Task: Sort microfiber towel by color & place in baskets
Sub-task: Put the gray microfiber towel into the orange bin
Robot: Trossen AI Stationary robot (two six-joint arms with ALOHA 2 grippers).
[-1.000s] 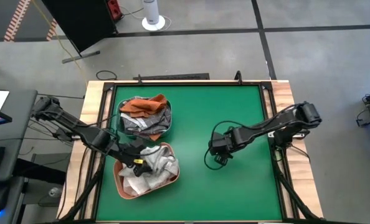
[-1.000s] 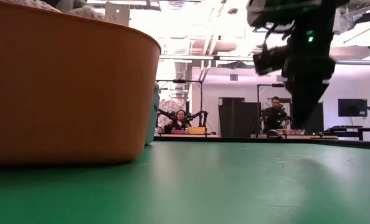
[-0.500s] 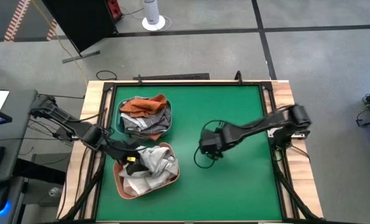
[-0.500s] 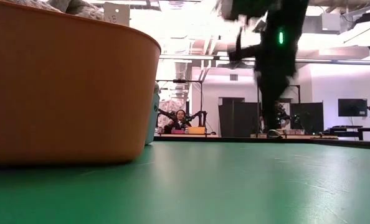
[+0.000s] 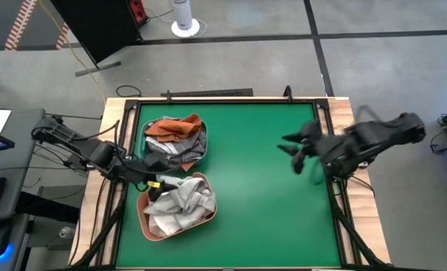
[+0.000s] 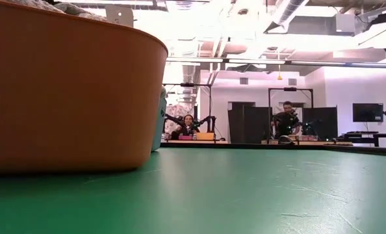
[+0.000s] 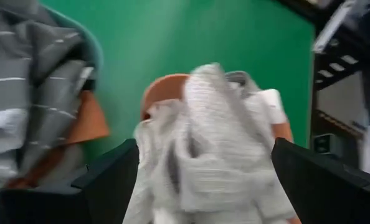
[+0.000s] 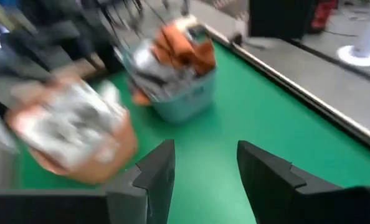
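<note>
Green felt is bared between the open, empty right gripper [image 5: 295, 150] and left gripper [image 5: 154, 183], open beside the salmon basket [image 5: 143, 218] of pale towels [image 5: 180, 205], grey and rust towels [image 5: 177, 139] being sorted into the teal basket [image 8: 186, 102] beyond.

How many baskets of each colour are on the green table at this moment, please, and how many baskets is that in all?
Teal basket: 1, holding rust orange and grey cloths.
Salmon orange basket: 1, holding pale cloths.
Total: 2 baskets, standing close together on the left part of the table.
</note>
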